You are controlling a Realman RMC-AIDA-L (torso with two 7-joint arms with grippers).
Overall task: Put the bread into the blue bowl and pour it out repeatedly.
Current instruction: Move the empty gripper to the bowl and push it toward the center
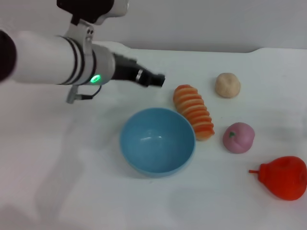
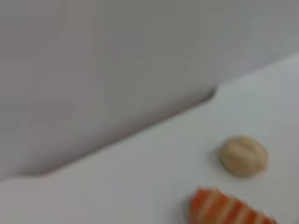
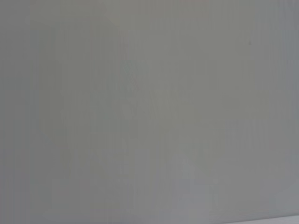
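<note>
Jaws unreadable on your left gripper [image 1: 160, 80], hovering at ten o'clock from the bread [image 1: 194, 111]; reach it, then load the blue bowl [image 1: 157, 141]

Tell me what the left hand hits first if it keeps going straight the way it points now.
Probably the bread: the left hand points toward its far end, beyond the blue bowl. Its height is unclear, so it may pass above.

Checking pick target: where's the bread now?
Head view: the bread lies on the table right of centre, against the blue bowl rim's far-right side, small bun beyond it.
</note>
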